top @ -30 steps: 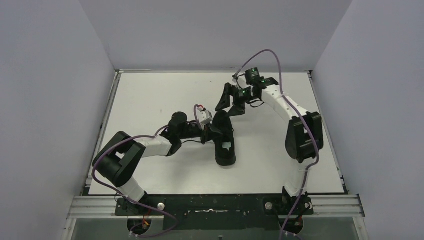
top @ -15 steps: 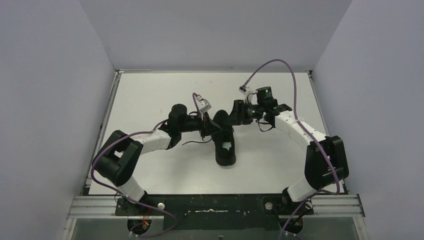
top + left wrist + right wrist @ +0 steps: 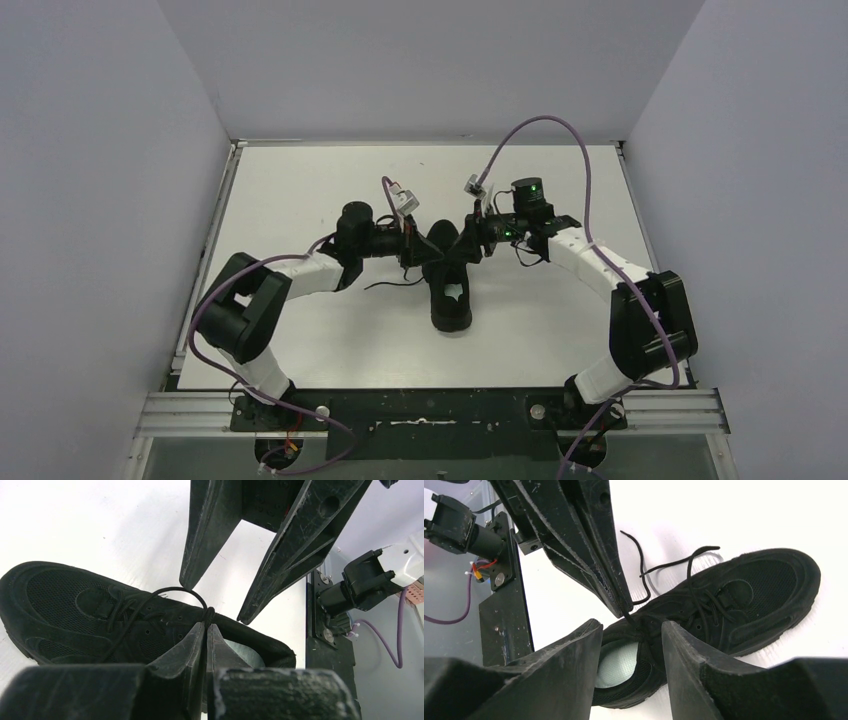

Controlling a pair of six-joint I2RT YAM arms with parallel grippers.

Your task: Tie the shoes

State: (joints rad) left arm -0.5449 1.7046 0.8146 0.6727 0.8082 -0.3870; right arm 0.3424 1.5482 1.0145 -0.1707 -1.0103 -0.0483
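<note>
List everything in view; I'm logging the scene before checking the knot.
shoe: one, black, mid-table, toe toward the far edge
lace: one loop, black, above the shoe's opening; a loose end on the table
table: one, white, under the shoe
walls: three, grey, around the table
rail: one, silver, near edge
cables: two, purple, along the arms
arms: two, white and black, reaching in from either side
left end effector: black, shut on the lace
right end effector: black, open, facing the left one
</note>
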